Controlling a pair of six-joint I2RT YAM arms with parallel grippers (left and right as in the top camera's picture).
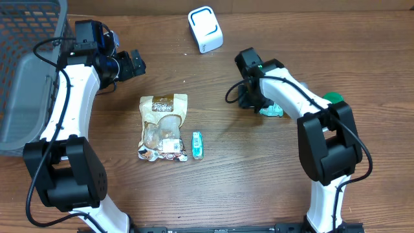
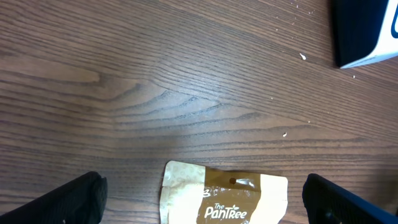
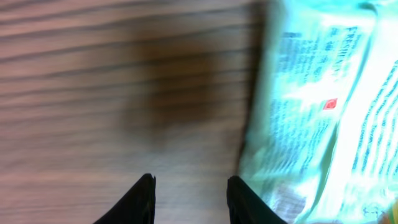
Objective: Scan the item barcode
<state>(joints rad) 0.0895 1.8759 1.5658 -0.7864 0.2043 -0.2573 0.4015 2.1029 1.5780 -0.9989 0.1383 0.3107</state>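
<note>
The right arm's fingers [image 3: 144, 198] sit at the bottom edge of the right wrist view, a little apart with only bare wood between them and nothing gripped; the teal printed packet [image 3: 323, 106], which I take to be the item to scan, lies wholly to their right in that frame, its near edge just beside or perhaps touching the right-hand finger, its long axis running roughly top to bottom with a slight lean; so the fingers would need to shift sideways toward the packet before they could close on it; from above, the packet [image 1: 272, 110] lies right of centre, mostly under the right arm, so that arm is much the nearer; the left arm's fingers [image 2: 69, 200] stand wide apart and empty at the upper left, well apart from the packet, over the top of a brown PanTree snack pouch [image 1: 163, 126] that lies flat on the surface [image 1: 259, 188]; the white scanner [image 1: 206, 29] rests at the top centre, between the two arms; the wrist view is blurred, so no barcode can be made out on the packet, nor which face is up; a green object [image 1: 334, 98] behind the right arm is cut off and unidentifiable.
</note>
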